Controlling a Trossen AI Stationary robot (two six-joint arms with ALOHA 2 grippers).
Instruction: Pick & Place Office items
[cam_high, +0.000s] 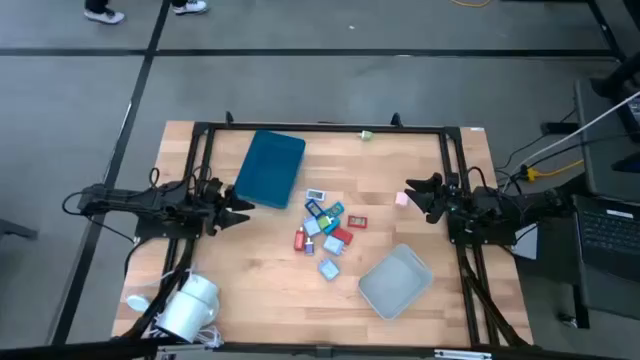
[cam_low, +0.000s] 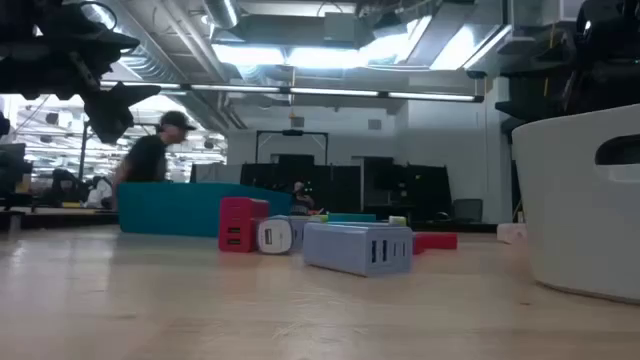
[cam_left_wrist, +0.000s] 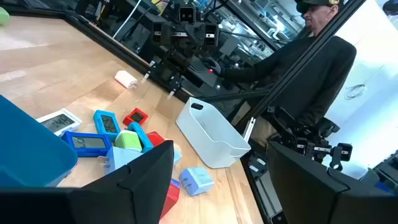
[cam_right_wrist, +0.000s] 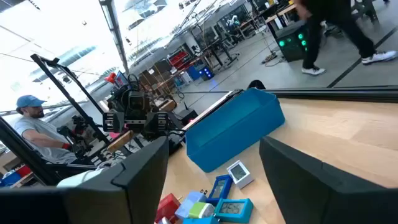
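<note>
— Two claws, both spread wide and holding nothing: left gripper (cam_high: 246, 210) and right gripper (cam_high: 410, 190) at opposite edges of the table.

— And the office items (cam_high: 326, 228)?

— Clustered on bare wood between the claws, touching neither. Teal tray (cam_high: 270, 169) sits just beside the left claw; grey tray (cam_high: 396, 281) near the right.

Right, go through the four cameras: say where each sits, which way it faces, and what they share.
High: overhead, straight down; both arms flank the dark teal rectangular tray.
Low: table height, facing the room; pale grey rectangular tray near, arms barely showing.
Left wrist: on the left arm, past its open jaws toward the right arm.
Right wrist: on the right arm, past its open jaws toward the left arm.
Shared: the teal tray and small coloured office items.
</note>
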